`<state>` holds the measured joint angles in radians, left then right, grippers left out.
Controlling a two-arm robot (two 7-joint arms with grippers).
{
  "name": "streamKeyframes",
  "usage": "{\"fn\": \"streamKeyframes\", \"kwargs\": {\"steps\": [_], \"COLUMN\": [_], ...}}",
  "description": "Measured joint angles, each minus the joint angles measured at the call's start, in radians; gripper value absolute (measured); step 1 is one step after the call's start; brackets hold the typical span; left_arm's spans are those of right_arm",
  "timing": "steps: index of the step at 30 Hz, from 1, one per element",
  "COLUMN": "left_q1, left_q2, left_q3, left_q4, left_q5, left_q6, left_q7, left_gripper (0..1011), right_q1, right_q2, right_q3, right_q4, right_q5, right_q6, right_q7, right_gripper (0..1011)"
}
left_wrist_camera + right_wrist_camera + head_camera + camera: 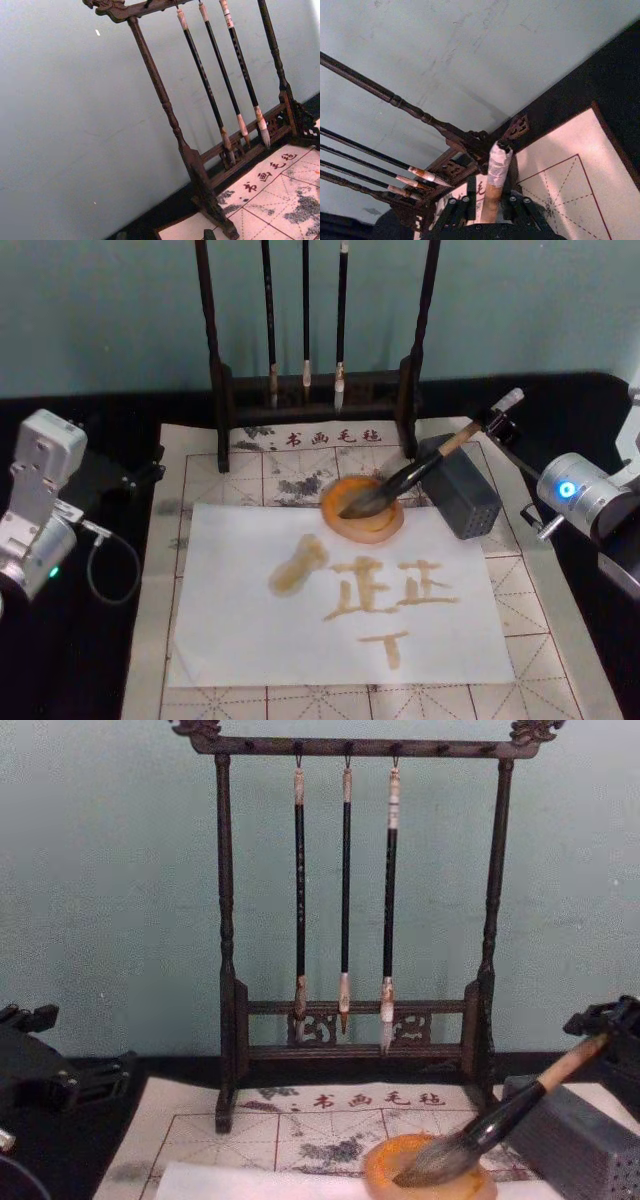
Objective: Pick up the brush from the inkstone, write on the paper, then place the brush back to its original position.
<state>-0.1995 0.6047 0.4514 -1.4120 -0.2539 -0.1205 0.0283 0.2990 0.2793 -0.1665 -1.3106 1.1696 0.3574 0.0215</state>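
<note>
The brush (400, 480) lies slanted, its grey-brown bristles in the orange inkstone (386, 530) and its tan handle rising to the right over a grey block. My right gripper (497, 427) sits around the upper handle, near the whitish end. In the right wrist view its fingers (471, 195) flank the brush (496, 165) with a gap on one side, so it looks open. From the chest, the brush (500, 1120) slopes from the inkstone (385, 1172) up to the right gripper (612, 1025). The white paper (250, 640) carries several amber strokes. My left gripper (130, 475) is parked at the left.
The grey rectangular block (462, 495) stands just right of the inkstone, under the brush handle. A dark wooden rack (220, 370) with three thin hanging brushes (345, 880) stands at the back. A beige gridded mat (200, 460) lies under the paper. A wall rises close behind.
</note>
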Motion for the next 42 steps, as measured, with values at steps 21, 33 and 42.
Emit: {"fn": "streamKeyframes", "kwargs": {"steps": [21, 33, 42], "left_q1": [0.0, 0.0, 0.0], "left_q2": [0.0, 0.0, 0.0], "left_q3": [0.0, 0.0, 0.0], "left_q4": [0.0, 0.0, 0.0], "left_q5": [0.0, 0.0, 0.0], "left_q6": [0.0, 0.0, 0.0], "left_q7": [0.0, 0.0, 0.0], "left_gripper": [1001, 1001, 1001], "right_q1": [0.0, -0.002, -0.01], "right_q2": [0.0, 0.021, 0.064], "right_q3": [0.0, -0.024, -0.062], "right_q4": [0.0, -0.024, -0.083], "right_q5": [-0.001, -0.011, -0.052], "right_q6": [0.0, -0.032, -0.106], "right_q7": [0.0, 0.015, 0.058], "right_gripper": [187, 187, 187]}}
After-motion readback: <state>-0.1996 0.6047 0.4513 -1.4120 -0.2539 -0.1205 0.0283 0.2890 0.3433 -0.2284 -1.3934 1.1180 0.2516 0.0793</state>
